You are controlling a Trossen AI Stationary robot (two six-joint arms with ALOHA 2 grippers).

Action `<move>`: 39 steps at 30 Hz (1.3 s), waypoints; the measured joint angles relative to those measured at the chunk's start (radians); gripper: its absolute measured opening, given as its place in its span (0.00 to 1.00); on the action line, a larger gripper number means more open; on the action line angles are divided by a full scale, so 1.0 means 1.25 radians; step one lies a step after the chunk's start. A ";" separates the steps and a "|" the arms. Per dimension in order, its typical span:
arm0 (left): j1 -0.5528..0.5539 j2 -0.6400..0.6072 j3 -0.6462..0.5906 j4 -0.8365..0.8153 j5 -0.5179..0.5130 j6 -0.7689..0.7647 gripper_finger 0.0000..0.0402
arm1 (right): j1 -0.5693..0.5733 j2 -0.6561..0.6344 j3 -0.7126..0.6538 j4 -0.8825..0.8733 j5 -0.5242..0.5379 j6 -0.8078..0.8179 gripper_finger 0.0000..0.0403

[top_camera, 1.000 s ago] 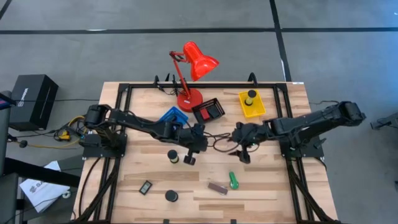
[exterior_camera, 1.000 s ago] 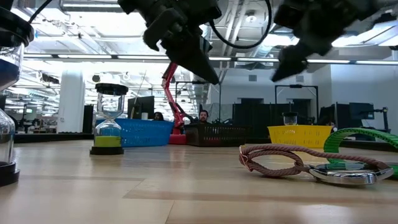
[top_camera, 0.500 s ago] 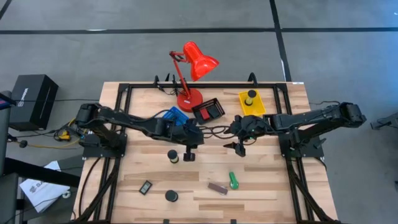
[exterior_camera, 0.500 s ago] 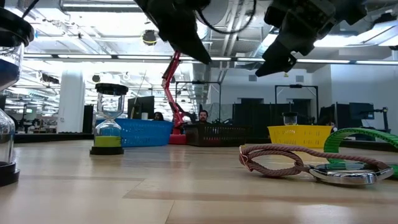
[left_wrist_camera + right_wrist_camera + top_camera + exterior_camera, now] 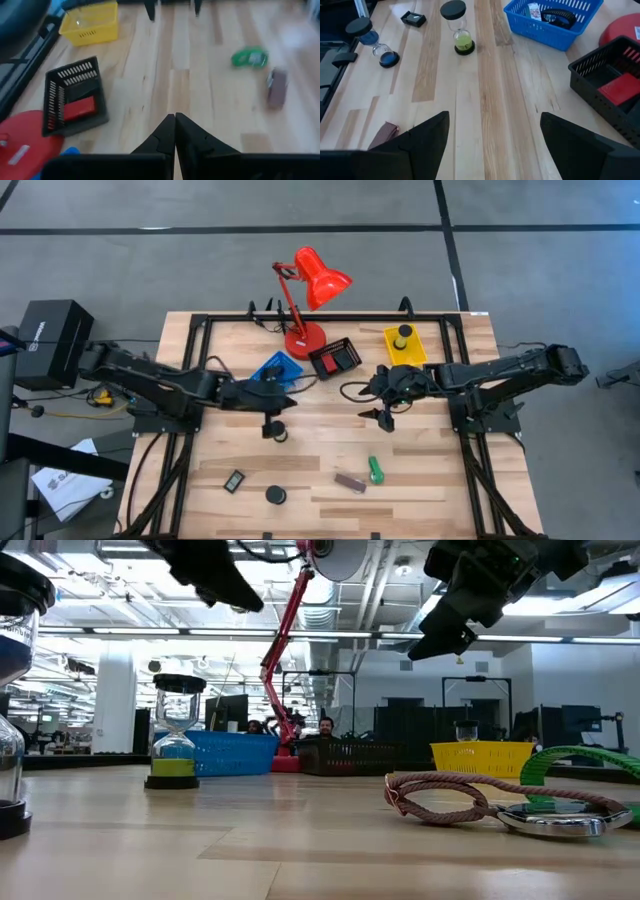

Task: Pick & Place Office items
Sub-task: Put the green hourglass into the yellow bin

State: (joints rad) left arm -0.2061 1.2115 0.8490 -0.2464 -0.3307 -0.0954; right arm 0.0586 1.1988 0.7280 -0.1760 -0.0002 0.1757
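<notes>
My left gripper (image 5: 269,426) is shut and empty, above the table's middle left, beside a green-sand hourglass (image 5: 281,435); its closed tips show in the left wrist view (image 5: 175,119). My right gripper (image 5: 380,417) is open and empty, raised over the middle right (image 5: 494,117). A green band and a brown bar (image 5: 350,481) lie near the front. A small black rectangle (image 5: 234,480) and a blue-sand hourglass (image 5: 275,495) stand at the front left. A red block (image 5: 338,358) lies in the black tray (image 5: 322,363).
A red desk lamp (image 5: 305,335) stands at the far edge, between the blue tray (image 5: 276,367) and the black tray. The yellow tray (image 5: 410,355) holds a black-capped hourglass. In the low view a brown cord loop with a silvery clip (image 5: 545,820) lies close to the camera.
My left gripper has drawn back toward the table's left edge and risen, coming level with the green-sand hourglass. My right gripper rose a little and moved slightly toward the far edge, then held still. No item has moved.
</notes>
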 joint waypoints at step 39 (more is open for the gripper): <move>-0.145 -0.034 -0.294 0.210 -0.026 -0.094 0.73 | 0.001 0.000 0.000 -0.003 0.000 -0.002 0.75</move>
State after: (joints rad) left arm -0.3878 1.1691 0.4820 0.0158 -0.3632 -0.2132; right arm 0.0593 1.1988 0.7280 -0.1799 -0.0006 0.1736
